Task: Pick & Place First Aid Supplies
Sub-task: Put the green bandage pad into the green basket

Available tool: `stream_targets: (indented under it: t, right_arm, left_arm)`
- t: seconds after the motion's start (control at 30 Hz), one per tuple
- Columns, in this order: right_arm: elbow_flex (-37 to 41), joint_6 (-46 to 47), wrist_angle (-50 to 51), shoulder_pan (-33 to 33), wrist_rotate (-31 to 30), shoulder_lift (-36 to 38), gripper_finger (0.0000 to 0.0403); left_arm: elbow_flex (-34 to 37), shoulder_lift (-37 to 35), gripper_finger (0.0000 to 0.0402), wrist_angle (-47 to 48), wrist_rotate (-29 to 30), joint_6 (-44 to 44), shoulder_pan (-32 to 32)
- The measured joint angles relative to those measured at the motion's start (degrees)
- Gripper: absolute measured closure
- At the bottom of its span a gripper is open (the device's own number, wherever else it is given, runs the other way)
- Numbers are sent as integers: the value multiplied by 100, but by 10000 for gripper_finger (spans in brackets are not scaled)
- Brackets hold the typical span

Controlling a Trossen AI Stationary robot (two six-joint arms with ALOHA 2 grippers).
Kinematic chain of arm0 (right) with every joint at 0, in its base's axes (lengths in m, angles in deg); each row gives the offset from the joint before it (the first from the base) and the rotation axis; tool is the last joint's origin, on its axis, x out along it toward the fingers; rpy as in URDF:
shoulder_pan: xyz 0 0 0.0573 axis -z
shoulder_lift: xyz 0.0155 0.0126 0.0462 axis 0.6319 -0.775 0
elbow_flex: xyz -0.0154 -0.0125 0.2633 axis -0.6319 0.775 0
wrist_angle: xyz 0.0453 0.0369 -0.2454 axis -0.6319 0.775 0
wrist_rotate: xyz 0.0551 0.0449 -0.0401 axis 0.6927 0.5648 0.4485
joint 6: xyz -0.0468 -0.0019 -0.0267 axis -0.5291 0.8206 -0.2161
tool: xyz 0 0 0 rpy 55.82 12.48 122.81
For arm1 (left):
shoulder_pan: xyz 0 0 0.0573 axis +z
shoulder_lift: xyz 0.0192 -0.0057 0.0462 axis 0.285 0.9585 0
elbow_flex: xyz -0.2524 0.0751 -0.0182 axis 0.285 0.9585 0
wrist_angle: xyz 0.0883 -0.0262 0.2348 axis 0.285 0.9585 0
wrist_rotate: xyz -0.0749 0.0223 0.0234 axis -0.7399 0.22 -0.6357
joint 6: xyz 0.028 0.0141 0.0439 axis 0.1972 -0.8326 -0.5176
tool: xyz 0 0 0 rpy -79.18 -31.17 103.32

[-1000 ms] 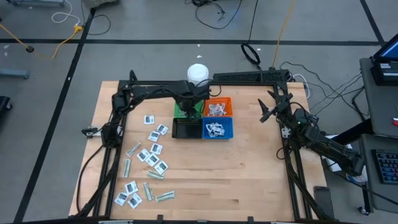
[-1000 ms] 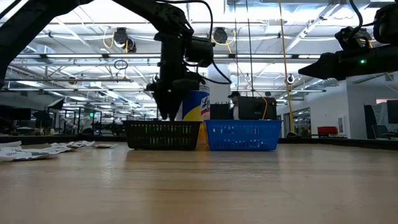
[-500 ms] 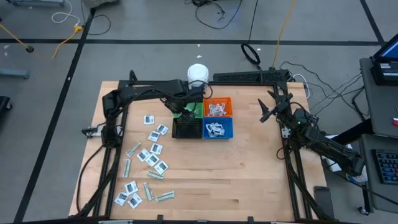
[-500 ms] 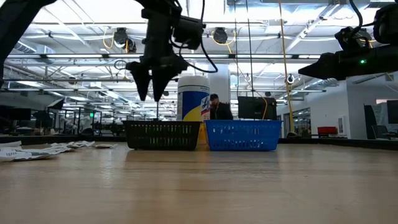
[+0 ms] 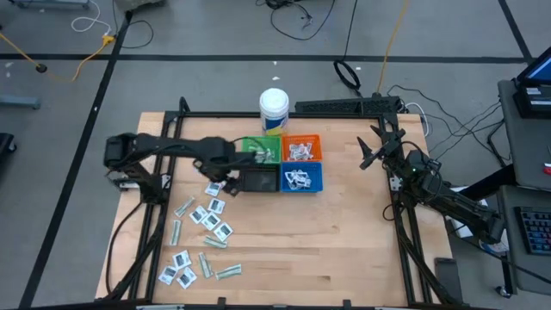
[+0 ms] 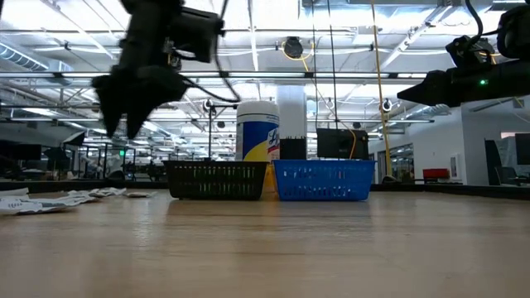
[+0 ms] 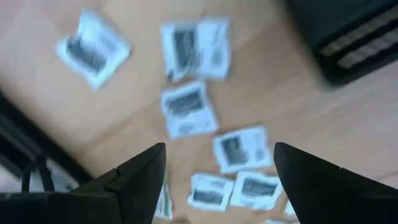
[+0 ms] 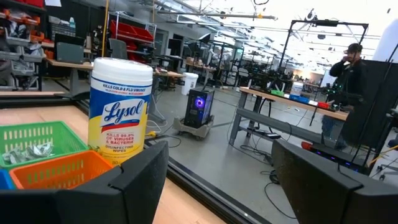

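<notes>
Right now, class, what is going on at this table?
A two-armed robot is sorting first aid packets into small bins. The left gripper hangs open and empty above the loose packets on the table's left side, beside the black bin. The orange bin and blue bin already hold packets. The right gripper waits open at the table's right edge, holding nothing. A white tub stands behind the bins.

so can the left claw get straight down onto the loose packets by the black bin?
Probably yes. The left claw hangs open and empty right above the loose packets, nothing between them; the black bin sits off to one side.
</notes>
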Motion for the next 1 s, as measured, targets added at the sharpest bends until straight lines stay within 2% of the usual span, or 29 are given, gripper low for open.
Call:
stream_targets:
  t: [0.23, 0.4, 0.6, 0.8, 1.0]
  right_arm:
    - [0, 0, 2, 0, 0, 0, 124]
    - [0, 0, 3, 1, -2, 2, 124]
    - [0, 0, 3, 2, -1, 0, 124]
    - [0, 0, 3, 0, -1, 1, 124]
    - [-1, 0, 4, 0, 0, 0, 124]
  left_arm:
    - [1073, -678, 112, 2, -233, 1094, -403]
    - [1684, -893, 118, -9, -436, 1672, -633]
    - [2214, -899, 115, -37, -491, 1999, -827]
    - [2610, -870, 115, -605, -573, 2253, -1006]
    - [2741, -427, 127, -726, -567, 2364, -1087]
